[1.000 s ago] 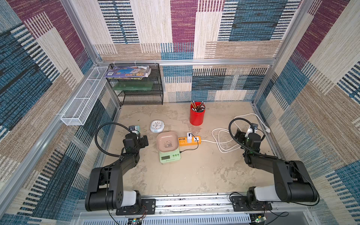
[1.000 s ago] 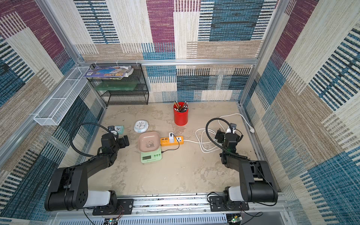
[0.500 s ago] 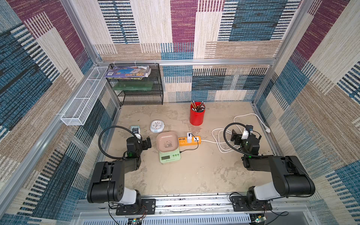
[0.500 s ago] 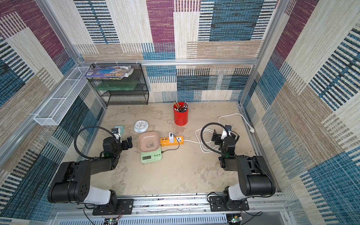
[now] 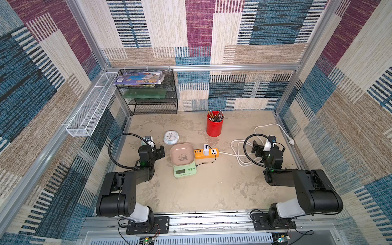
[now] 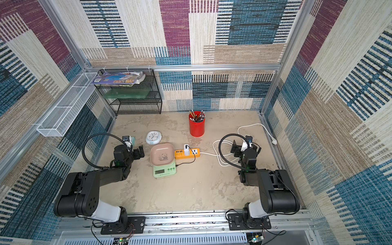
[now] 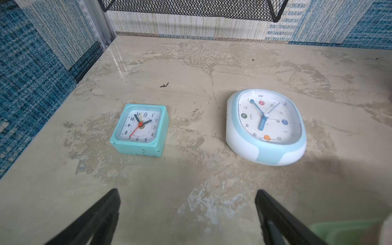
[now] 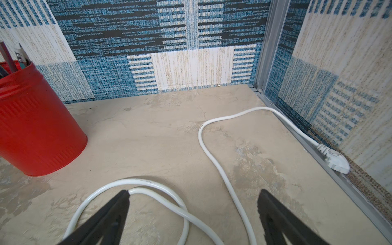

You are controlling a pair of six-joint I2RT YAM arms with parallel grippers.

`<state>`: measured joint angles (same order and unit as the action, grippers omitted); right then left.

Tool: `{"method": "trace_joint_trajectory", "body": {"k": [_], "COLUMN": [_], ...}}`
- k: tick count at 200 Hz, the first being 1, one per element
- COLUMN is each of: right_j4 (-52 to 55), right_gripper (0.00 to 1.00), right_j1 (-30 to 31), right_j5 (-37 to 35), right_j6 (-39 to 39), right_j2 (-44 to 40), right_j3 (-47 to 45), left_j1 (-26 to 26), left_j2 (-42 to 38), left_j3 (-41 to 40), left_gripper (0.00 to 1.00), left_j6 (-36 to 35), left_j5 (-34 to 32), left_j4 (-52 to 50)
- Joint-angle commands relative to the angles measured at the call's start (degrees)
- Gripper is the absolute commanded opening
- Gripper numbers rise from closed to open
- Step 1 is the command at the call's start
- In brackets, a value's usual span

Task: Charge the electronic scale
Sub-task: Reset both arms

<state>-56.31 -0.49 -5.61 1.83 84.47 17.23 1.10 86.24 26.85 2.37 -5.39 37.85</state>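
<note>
The left tool [image 7: 187,192] and right tool [image 8: 193,192] both gape wide, holding nothing. The electronic scale [image 5: 185,171] sits mid-tabletop [image 5: 212,191] just beside the left tool, its black cable [image 5: 206,163] reaching the orange power strip [image 5: 206,157].

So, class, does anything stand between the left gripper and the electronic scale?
Nothing visible does. The left gripper, jaws open and empty, sits just beside the electronic scale, and only bare table lies between them.
</note>
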Motion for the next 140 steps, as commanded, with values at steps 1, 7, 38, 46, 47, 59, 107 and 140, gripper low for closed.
{"method": "trace_joint_trajectory", "body": {"k": [1, 7, 38, 46, 47, 59, 107, 140], "right_j4": [-2.5, -2.5, -2.5, -2.4, -2.5, -2.4, -2.5, -14.1], "right_gripper": [0.95, 0.95, 0.95, 0.95, 0.95, 0.95, 0.95, 0.95], "right_j1": [0.1, 0.0, 0.0, 0.0, 0.0, 0.1, 0.0, 0.4], "right_j5": [0.3, 0.3, 0.3, 0.3, 0.3, 0.3, 0.3, 2.6], "right_j6": [-0.5, -0.5, -0.5, -0.5, -0.5, -0.5, -0.5, -1.7], "right_j2": [0.0, 0.0, 0.0, 0.0, 0.0, 0.0, 0.0, -3.3], "right_j3": [-0.1, 0.0, 0.0, -0.1, 0.0, 0.0, -0.1, -8.1], "left_j1": [0.0, 0.0, 0.1, 0.1, 0.1, 0.1, 0.1, 0.1], "left_j2": [0.2, 0.2, 0.3, 0.4, 0.4, 0.3, -0.3, -2.9], "left_j3": [0.4, 0.4, 0.5, 0.6, 0.6, 0.5, -0.6, -8.3], "left_gripper": [0.99, 0.99, 0.99, 0.99, 0.99, 0.99, 0.99, 0.99], "left_j6": [-0.3, -0.4, -0.3, -0.3, -0.3, -0.3, -0.7, -1.3], "left_j5": [-0.7, -0.6, -0.6, -0.6, -0.5, -0.5, 0.2, 1.5], "left_j4": [-0.1, -0.2, -0.3, -0.3, -0.4, -0.3, 0.9, 12.2]}}
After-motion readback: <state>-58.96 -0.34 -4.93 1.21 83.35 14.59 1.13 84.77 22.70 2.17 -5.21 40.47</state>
